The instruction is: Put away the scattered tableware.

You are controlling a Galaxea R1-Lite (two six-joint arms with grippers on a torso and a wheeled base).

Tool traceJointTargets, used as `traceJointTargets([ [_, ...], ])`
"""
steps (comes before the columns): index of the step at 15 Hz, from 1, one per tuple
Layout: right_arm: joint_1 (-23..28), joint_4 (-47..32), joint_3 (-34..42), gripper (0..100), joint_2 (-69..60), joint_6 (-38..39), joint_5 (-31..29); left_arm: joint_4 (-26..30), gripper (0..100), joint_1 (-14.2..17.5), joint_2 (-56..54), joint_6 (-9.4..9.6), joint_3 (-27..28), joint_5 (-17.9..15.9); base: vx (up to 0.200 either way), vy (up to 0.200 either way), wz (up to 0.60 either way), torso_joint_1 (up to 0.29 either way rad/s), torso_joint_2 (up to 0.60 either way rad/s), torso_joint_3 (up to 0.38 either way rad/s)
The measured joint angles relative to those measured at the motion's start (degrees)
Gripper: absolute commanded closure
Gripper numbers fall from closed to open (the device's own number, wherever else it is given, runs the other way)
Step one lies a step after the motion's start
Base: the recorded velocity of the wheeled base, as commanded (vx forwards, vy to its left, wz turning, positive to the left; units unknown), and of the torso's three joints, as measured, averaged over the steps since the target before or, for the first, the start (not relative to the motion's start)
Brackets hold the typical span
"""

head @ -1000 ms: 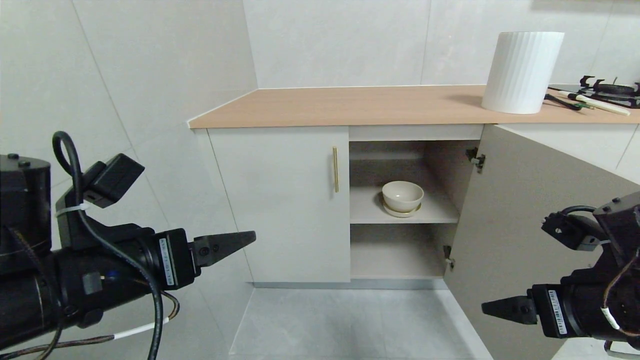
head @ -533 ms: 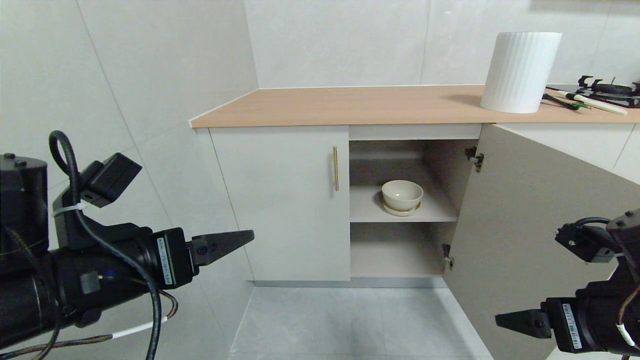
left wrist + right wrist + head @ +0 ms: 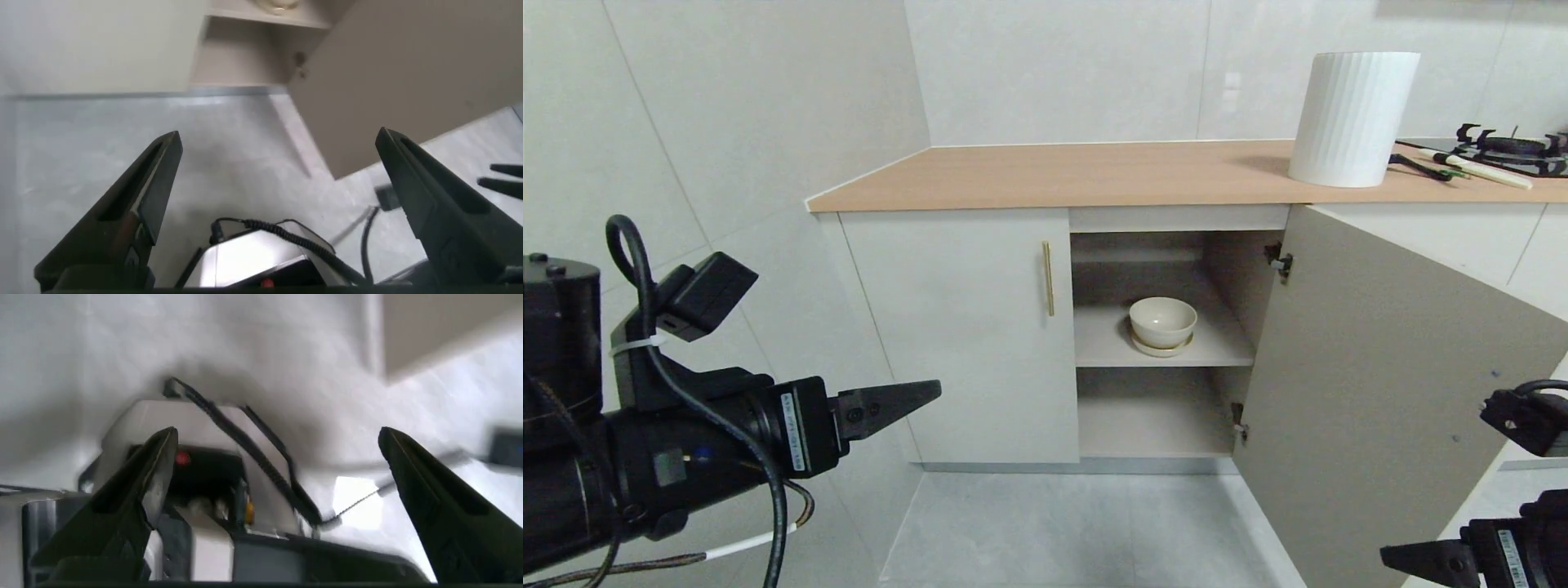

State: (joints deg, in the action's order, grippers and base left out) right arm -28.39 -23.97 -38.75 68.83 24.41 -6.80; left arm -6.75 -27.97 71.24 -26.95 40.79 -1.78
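A cream bowl [image 3: 1163, 321] sits on a small plate [image 3: 1161, 349] on the middle shelf of the open cabinet [image 3: 1160, 408]. Several long utensils [image 3: 1474, 169], one pale and others dark, lie on the wooden countertop [image 3: 1078, 173] at the far right. My left gripper [image 3: 923, 392] hangs low at the left, in front of the closed door and well short of the shelf. In the left wrist view the left gripper [image 3: 279, 143] is open and holds nothing. My right gripper [image 3: 1392, 555] is at the bottom right, outside the open door. The right wrist view shows the right gripper [image 3: 278, 437] open and empty above the floor.
The cabinet's right door [image 3: 1372, 392] swings wide open toward me and stands between the right arm and the shelves. The left door [image 3: 964, 335] with a brass handle [image 3: 1048, 278] is shut. A tall white ribbed container [image 3: 1352, 118] and a black stove grate [image 3: 1511, 147] stand on the countertop.
The whole head view has shifted, so the cabinet sits slightly further left. My right gripper has sunk lower and further right in the picture. The left arm has moved too, at the same height.
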Motion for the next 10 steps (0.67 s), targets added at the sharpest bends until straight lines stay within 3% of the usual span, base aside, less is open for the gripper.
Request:
traceJointTargets([
  [3, 2.62, -1.82, -1.07, 0, 0.96, -1.48, -3.78, 0.0, 0, 0.1, 0.09, -0.06, 0.0, 0.01, 0.0, -0.2, 0.0, 0.002, 0.0, -0.001],
  [6, 8.06, -1.84, -1.56, 0, 2.86, -3.19, -7.84, -0.09, 0, 0.1, 0.2, -0.02, -0.33, 0.01, 0.0, 0.0, 0.0, 0.0, 0.0, 0.0],
  [10, 21.78, 0.79, -3.85, 0, 5.49, -6.64, -9.69, -0.06, 0, 0.13, 0.37, -0.02, -0.44, 0.04, 0.0, 0.0, 0.0, 0.0, 0.0, 0.0],
])
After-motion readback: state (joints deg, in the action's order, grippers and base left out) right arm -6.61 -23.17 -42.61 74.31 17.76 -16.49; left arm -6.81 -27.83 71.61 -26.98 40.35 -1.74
